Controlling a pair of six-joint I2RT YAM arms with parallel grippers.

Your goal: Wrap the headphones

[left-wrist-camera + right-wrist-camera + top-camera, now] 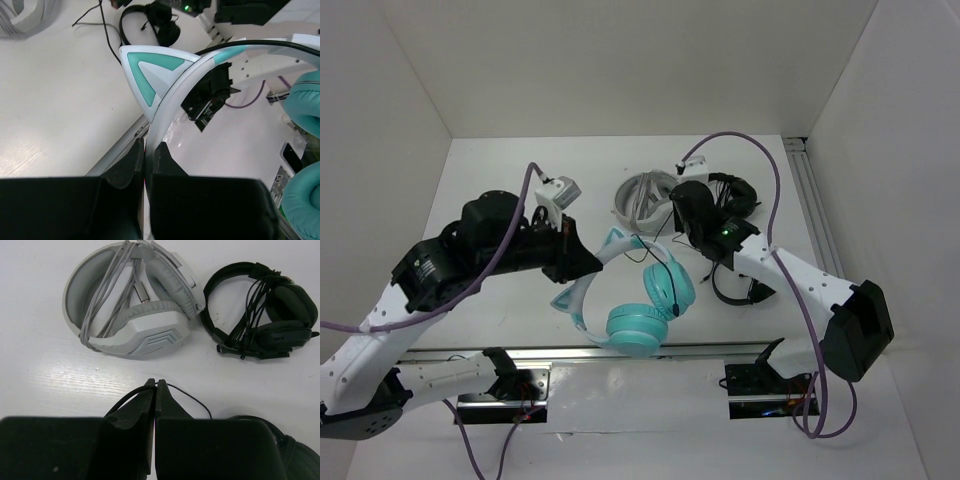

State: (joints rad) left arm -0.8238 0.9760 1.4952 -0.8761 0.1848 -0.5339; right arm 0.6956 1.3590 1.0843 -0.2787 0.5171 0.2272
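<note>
I am holding the teal cat-ear headphones (668,285) with the left tool (148,147), which is clenching the pale headband (170,102) edge-on between its fingers. One cat ear (150,70) is standing just beyond the tips, and the two teal cups are hanging off to that tool's right. In the overhead view the set is lying between the two arms, with the band curving away from the left tool on both sides.

The right tool (155,385) is closing tight, and I judge it is pinching the thin black cable (187,396) right at its tips. The cord is running away from them on both sides, down along one finger and out in a loose arc past the other.

Ahead of the right tool, on the bench (40,375), the grey-white headphones (145,335) and the black headphones (280,325) are lying with their cords already wound round them. They are not mine to handle.

As for progress, I am reading this as the very start: both grips are in place, but I am seeing no turn of cable round the band or the cups. All the winding, and tucking the end, is left to do. I cannot see the plug.
</note>
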